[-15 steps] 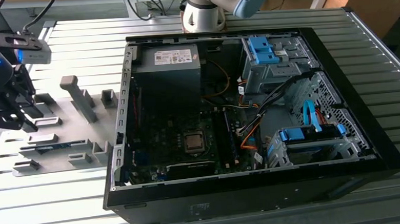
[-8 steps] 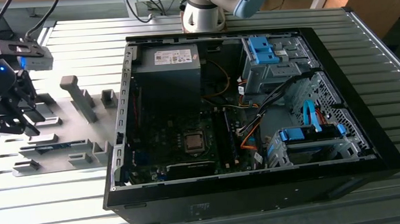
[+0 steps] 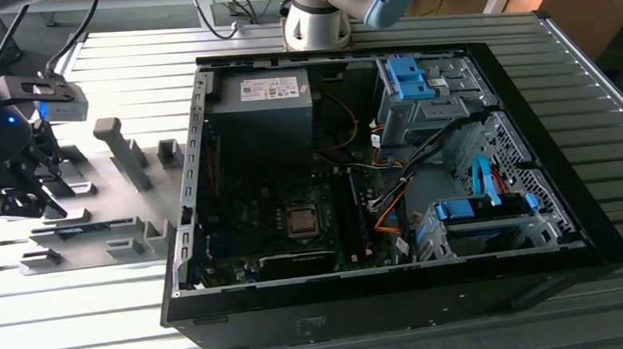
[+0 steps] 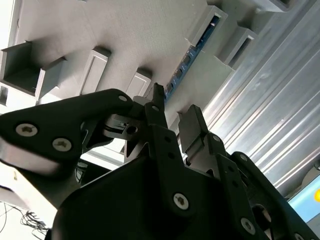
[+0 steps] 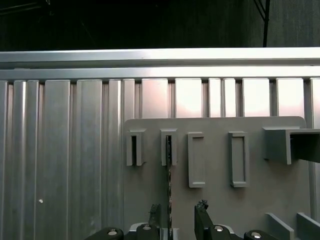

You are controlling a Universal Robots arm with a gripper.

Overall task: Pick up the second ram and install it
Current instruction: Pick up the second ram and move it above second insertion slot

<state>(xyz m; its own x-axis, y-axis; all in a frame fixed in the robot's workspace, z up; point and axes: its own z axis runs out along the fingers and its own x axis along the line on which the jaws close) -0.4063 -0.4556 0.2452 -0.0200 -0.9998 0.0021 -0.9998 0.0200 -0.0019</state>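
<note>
The second ram is a thin blue stick standing on edge in the slotted grey holder blocks on the grey plate. In the exterior view the second ram lies at the plate's near end. My gripper hangs just above one end of it, open, with one finger on each side of the stick. The stick is closer to one fingertip than to the other, and neither touches it. In the second wrist view the second ram runs away from my gripper. My gripper is at the exterior view's left.
An open computer case lies at the exterior view's right of the plate, showing its motherboard and memory slots. Tall grey holder blocks stand on the plate. The ribbed metal table extends around everything.
</note>
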